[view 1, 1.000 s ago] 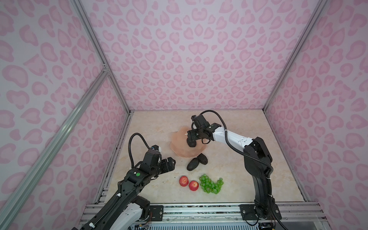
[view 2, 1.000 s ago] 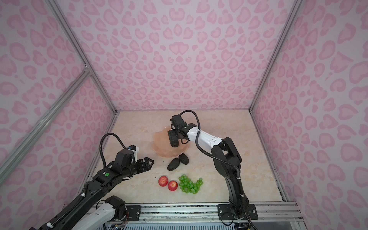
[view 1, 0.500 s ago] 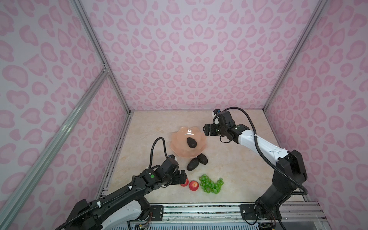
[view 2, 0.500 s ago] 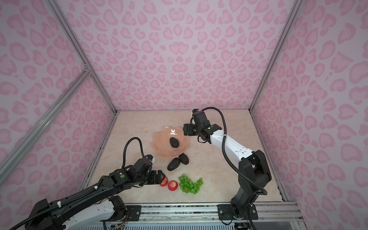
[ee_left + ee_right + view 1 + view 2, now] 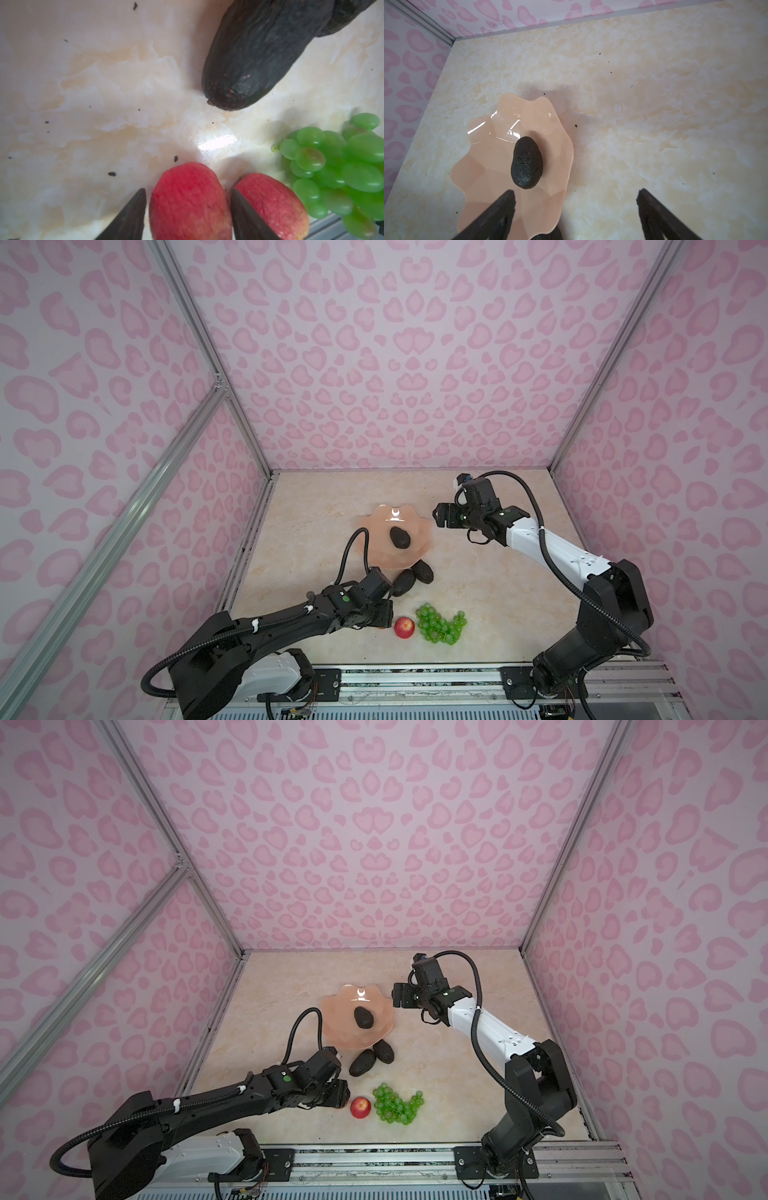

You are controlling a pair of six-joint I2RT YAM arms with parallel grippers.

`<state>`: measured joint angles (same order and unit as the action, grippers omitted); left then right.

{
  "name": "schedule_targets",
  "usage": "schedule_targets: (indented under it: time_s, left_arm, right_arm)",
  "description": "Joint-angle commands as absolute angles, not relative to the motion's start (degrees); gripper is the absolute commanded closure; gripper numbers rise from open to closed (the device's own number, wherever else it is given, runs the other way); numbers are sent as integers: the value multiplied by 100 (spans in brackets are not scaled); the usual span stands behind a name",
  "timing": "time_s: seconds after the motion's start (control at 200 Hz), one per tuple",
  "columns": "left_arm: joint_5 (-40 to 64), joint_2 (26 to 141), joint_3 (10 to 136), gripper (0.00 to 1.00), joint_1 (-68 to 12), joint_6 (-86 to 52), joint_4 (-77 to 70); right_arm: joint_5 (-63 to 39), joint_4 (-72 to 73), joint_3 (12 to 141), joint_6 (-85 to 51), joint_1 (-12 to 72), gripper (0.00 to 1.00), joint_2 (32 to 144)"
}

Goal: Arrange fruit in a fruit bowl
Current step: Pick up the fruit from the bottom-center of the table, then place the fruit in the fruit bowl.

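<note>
Red apple (image 5: 190, 202) sits on the table between our left gripper (image 5: 187, 214) fingers, which are closing on it; bowl (image 5: 376, 526) lies beyond the avocados; right gripper (image 5: 576, 209) spread wide, empty

Three dark avocados (image 5: 400, 537) (image 5: 423, 571) (image 5: 403, 583), two red apples (image 5: 190, 202) (image 5: 274, 205), one bunch of green grapes (image 5: 440, 623), one peach-pink scalloped bowl (image 5: 376, 545), two robot arms (image 5: 266, 624) (image 5: 552, 545)

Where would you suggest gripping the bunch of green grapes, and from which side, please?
Probably from above, fingers straddling the thick end of the grapes nearest the apple. The bunch lies flat and thins toward its far end, so the bulkiest cluster likely gives the surest hold.
</note>
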<state>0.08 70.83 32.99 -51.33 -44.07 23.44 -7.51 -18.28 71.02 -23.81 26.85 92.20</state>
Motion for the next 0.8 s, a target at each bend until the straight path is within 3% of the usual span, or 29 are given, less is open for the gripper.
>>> schedule_targets:
  time_s: [0.0,0.245,0.38,0.61,0.795]
  left_arm:
    - [-85,7083,3259,43,-5133,-4439,2268]
    - [-638,6475,3767,46,-5071,-4236,2977]
    - [-702,6445,4563,44,-4477,-3715,3088]
    - [-508,8074,6357,44,-3406,-2752,2809]
    - [-159,9538,7094,47,-2950,-2602,2709]
  right_arm:
    - [-791,-1754,7067,-2368,2644,8,9242]
    - [-857,-1726,7021,-2382,2497,9,9211]
    - [-846,-1791,6979,-2347,2498,9,9153]
    - [-679,-1941,6729,-2329,2487,9,8925]
    - [-512,-2117,6406,-2280,2505,10,8539]
